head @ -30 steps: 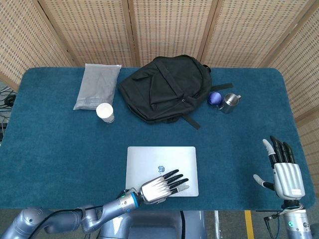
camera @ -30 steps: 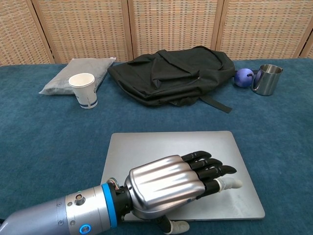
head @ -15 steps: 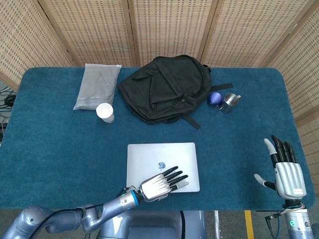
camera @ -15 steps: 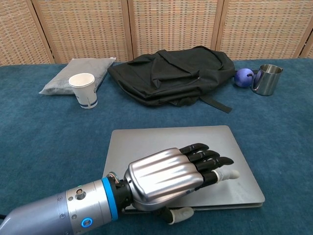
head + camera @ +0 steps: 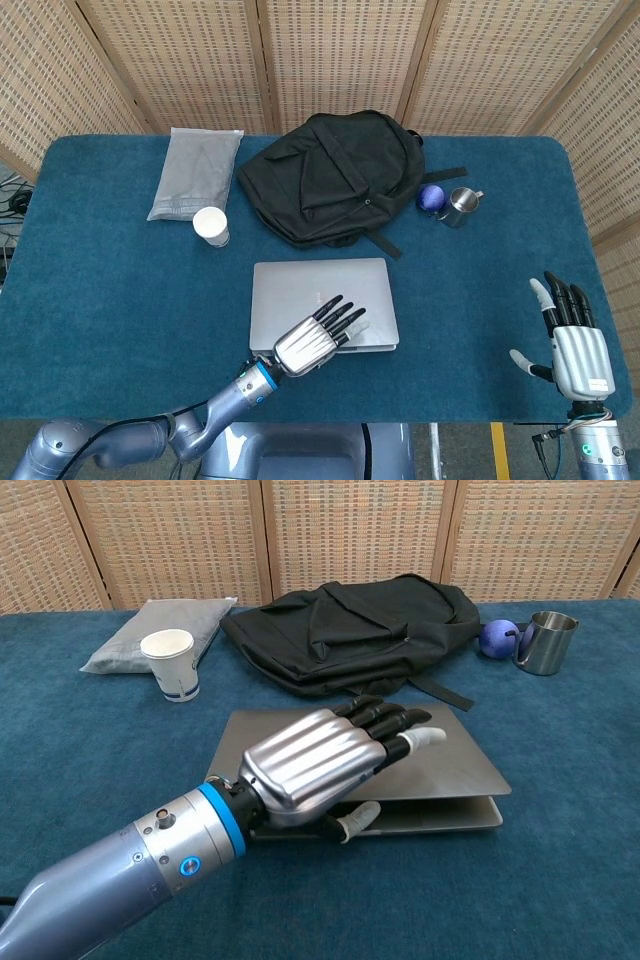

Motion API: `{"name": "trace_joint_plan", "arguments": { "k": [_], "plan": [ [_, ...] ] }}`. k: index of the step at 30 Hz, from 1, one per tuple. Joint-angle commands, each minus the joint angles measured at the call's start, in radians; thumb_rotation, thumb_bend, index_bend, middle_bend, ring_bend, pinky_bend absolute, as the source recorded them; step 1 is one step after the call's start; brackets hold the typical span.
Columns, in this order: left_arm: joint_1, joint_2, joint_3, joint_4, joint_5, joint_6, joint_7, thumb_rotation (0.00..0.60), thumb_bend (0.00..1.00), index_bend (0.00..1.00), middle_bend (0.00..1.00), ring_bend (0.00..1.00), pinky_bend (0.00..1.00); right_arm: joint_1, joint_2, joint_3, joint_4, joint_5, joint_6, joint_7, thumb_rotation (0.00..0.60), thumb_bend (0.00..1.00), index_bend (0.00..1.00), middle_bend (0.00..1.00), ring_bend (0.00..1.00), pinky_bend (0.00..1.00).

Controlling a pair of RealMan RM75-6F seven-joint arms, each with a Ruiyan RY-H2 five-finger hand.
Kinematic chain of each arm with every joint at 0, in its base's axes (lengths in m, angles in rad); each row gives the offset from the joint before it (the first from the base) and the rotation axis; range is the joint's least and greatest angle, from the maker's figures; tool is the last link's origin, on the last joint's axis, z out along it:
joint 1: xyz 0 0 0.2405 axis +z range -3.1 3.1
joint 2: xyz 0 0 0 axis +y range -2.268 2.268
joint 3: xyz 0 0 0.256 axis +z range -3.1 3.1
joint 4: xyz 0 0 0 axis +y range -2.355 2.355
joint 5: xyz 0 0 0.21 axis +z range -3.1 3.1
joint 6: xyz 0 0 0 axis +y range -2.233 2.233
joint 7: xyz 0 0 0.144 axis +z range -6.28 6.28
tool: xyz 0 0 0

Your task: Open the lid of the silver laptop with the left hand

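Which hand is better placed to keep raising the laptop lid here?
Left. The left hand grips the lid of the silver laptop, thumb under its raised front edge. The right hand is open, far off near the table's edge.

Backpack [image 5: 335, 178] behind laptop [image 5: 320, 300]; cup [image 5: 211, 225] left, mug [image 5: 459, 207] right.

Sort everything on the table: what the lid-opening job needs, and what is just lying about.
Needed for the job:
silver laptop, lid partly raised
left hand, gripping the lid's front edge

Just lying about:
black backpack
paper cup
grey pouch
blue ball
steel mug
right hand, idle with fingers apart
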Motion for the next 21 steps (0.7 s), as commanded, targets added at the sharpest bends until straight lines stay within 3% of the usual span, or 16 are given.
{"name": "trace_joint_plan", "arguments": {
  "k": [1, 11, 17, 21],
  "plan": [
    [0.029, -0.028, -0.055, 0.005, -0.088, -0.003, 0.063, 0.600, 0.55, 0.00, 0.00, 0.00, 0.00, 0.001, -0.002, -0.001, 0.001, -0.002, -0.001, -0.004, 0.600, 0.00, 0.00, 0.00, 0.00, 0.00],
    [0.038, -0.041, -0.120, 0.020, -0.212, -0.025, 0.195, 0.600, 0.55, 0.00, 0.00, 0.00, 0.00, 0.021, -0.020, -0.010, 0.010, -0.008, -0.038, -0.022, 0.600, 0.00, 0.00, 0.00, 0.00, 0.00],
    [0.013, -0.030, -0.135, 0.037, -0.231, -0.047, 0.183, 0.600, 0.55, 0.00, 0.00, 0.00, 0.00, 0.062, -0.028, -0.032, 0.045, -0.037, -0.111, -0.002, 0.600, 0.00, 0.01, 0.00, 0.00, 0.00],
    [-0.004, -0.017, -0.140, 0.037, -0.237, -0.054, 0.156, 0.600, 0.55, 0.00, 0.00, 0.00, 0.00, 0.098, -0.029, -0.052, 0.095, -0.100, -0.143, 0.057, 0.600, 0.00, 0.09, 0.01, 0.00, 0.01]
  ]
}}
